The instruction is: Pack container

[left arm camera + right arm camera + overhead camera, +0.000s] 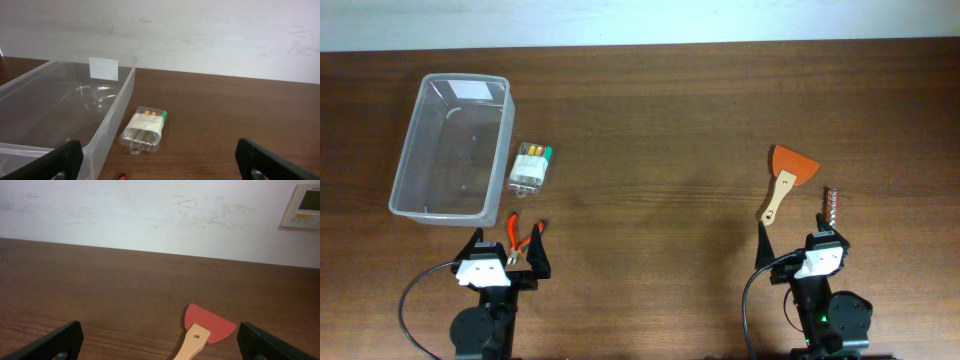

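The clear plastic container (506,140) stands empty at the back left; it also shows in the left wrist view (122,102). A clear pack of small tools lies right of it, also seen in the left wrist view (145,130). Red-handled pliers (523,237) lie between the fingers of my left gripper (508,247), which is open and empty (160,169). An orange spatula with a wooden handle (786,178) lies just ahead of my right gripper (792,240), which is open and empty (160,349). The spatula also shows in the right wrist view (210,322).
A thin metal drill bit (830,207) lies to the right of the spatula, close to the right gripper. A white wall runs along the table's far edge, with a control panel (305,205) on it.
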Robot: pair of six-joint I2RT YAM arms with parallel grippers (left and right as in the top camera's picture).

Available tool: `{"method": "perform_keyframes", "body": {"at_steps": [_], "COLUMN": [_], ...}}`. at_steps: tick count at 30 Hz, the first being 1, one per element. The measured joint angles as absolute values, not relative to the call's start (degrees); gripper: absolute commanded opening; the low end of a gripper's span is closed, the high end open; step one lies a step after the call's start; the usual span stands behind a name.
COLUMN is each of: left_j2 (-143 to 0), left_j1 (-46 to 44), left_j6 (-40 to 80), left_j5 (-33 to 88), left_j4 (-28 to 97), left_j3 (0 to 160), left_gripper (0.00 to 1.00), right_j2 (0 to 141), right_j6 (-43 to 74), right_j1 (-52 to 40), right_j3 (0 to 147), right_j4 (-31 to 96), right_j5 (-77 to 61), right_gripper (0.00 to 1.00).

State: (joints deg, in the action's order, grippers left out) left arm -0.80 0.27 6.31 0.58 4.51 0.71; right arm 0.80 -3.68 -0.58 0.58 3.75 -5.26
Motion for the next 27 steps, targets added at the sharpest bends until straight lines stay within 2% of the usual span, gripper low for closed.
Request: {"method": "perform_keyframes", "body": {"at_steps": [20, 27], "left_j2": [-0.8, -2.2], "left_j1": [0.3, 0.3], "left_j6": [6.3, 9.2], "left_j5": [0.4, -0.9], "left_j4": [4.5, 8.6], "left_j3": [0.7, 2.3], "left_gripper": [0.99, 0.99], "right_j2": [0.8, 0.8], "right_j6": [-3.6, 6.2], "right_j1": [-0.6, -0.6], "right_j3": [0.6, 0.6], "right_j4": [3.7, 3.3], "right_j5": [-5.3, -5.5], "right_gripper": [0.99, 0.99]}}
